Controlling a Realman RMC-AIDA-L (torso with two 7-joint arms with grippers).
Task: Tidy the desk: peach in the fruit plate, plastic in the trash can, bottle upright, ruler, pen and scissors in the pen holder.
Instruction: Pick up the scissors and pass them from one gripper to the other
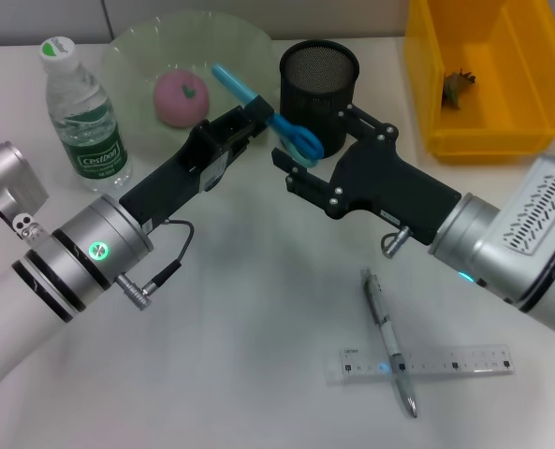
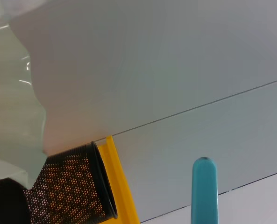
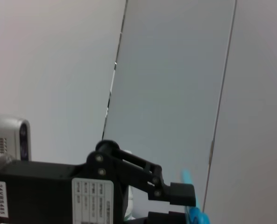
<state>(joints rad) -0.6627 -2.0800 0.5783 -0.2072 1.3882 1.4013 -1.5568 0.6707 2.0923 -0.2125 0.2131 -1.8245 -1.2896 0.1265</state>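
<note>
1. Nearest on the bench (image 1: 258,309): clear ruler (image 1: 427,363) lying flat, with the pen (image 1: 387,339) crossing over it, tip toward the near edge. Both well apart from the pen holder.
2. Left tool (image 1: 256,120) reaches in from the left, raised over the bench, clamped on the blue scissors (image 1: 275,117). Handles hang toward the right tool, closed blades point back over the plate.
3. Left wrist view shows a blue scissor tip (image 2: 203,186) sticking up, with the mesh holder (image 2: 73,186) and a yellow bin edge (image 2: 122,186) off to one side.
4. Right tool (image 1: 316,161) reaches in from the right, just beside the scissor handles. Its fingers (image 1: 291,182) stand spread wide, holding nothing. Whether one touches the handles, cannot tell.
5. Right wrist view shows the left tool's black fingers (image 3: 175,193) on the blue scissors (image 3: 192,205).
6. Black mesh pen holder (image 1: 318,77) stands upright just behind the scissor handles.
7. Bottle (image 1: 85,117) stands upright at far left, cap on.
8. Pale green plate (image 1: 137,56) beside it, pink peach (image 1: 182,97) inside.
9. Yellow bin (image 1: 488,79) at far right, a small dark scrap (image 1: 460,84) lying in it.
</note>
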